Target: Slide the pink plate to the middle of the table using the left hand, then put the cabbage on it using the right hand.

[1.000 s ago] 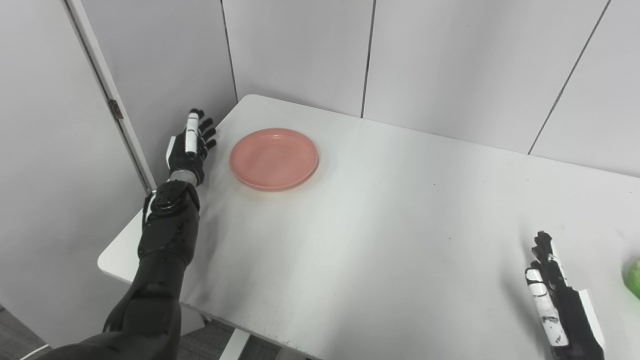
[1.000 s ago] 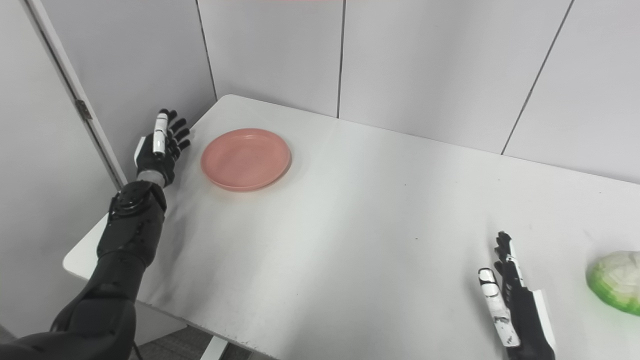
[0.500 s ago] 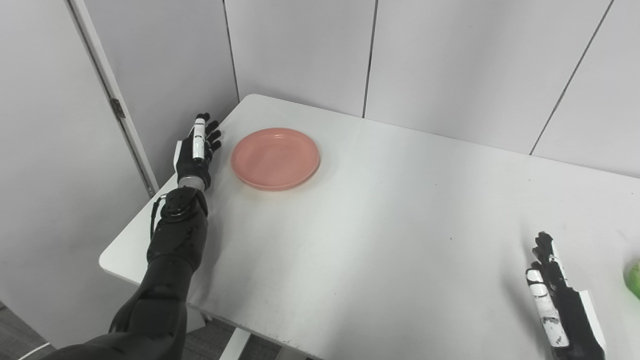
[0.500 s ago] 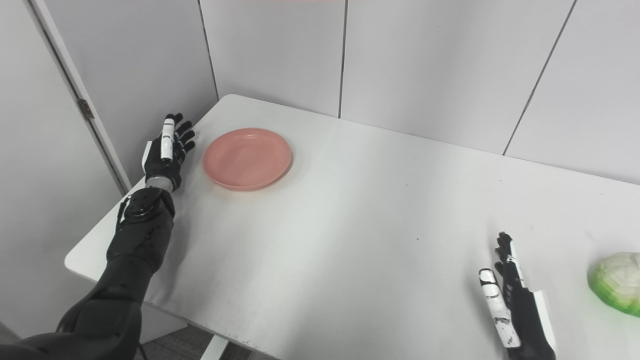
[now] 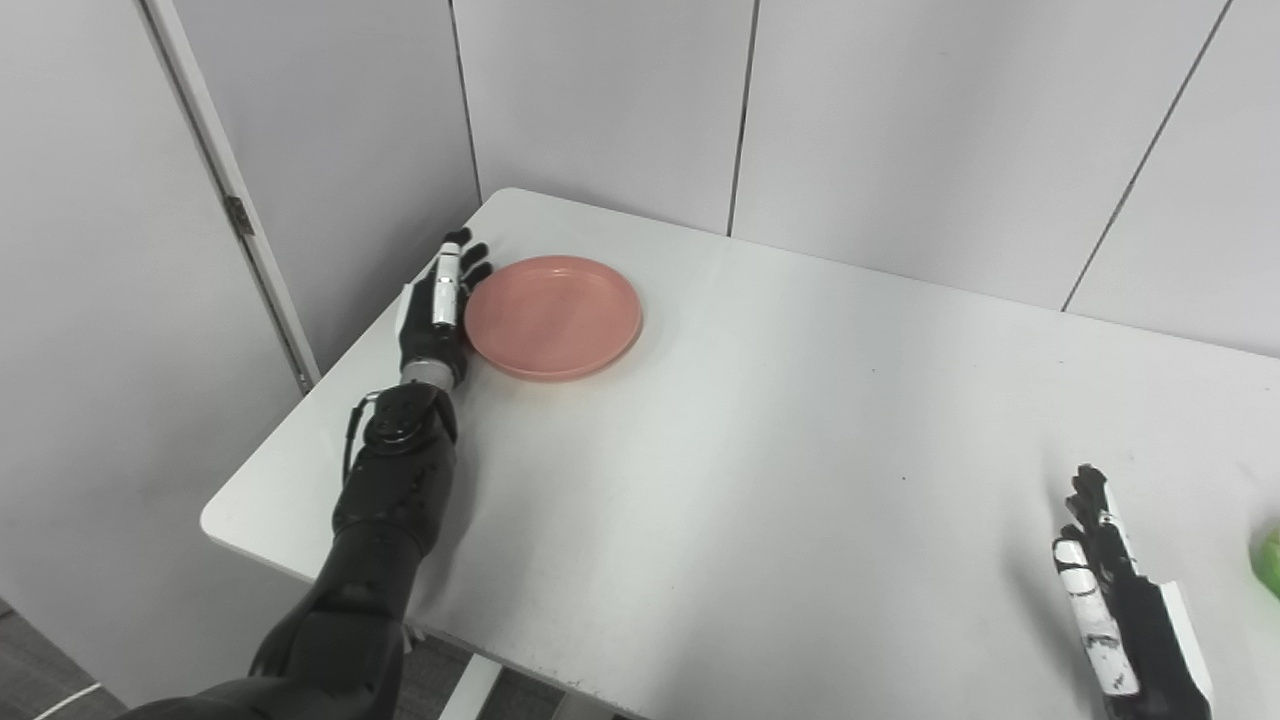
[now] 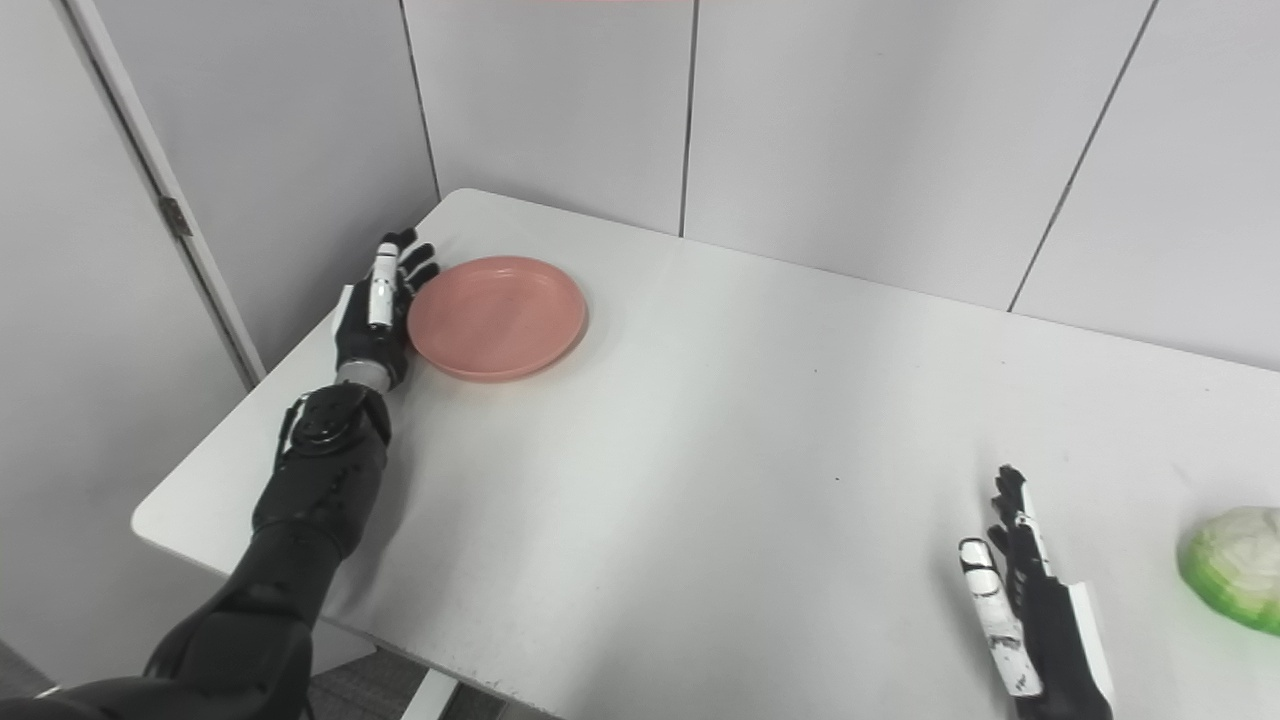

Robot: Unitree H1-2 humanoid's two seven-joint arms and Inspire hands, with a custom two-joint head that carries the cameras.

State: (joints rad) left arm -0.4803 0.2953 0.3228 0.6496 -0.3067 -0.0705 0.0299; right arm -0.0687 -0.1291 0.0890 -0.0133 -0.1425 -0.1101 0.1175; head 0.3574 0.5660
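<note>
So the left hand, fingers spread, is closing in from off the table edge and now touching the pink plate, upper left of frame. Push is probably starting. Right hand is idling flat and empty near the cabbage, lower right.

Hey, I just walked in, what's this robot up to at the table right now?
The left robot hand, fingers extended, sits against the left rim of the round pink plate, near the far-left corner of the white table, apparently ready to push it. The right robot hand waits open near the green and white cabbage.
</note>
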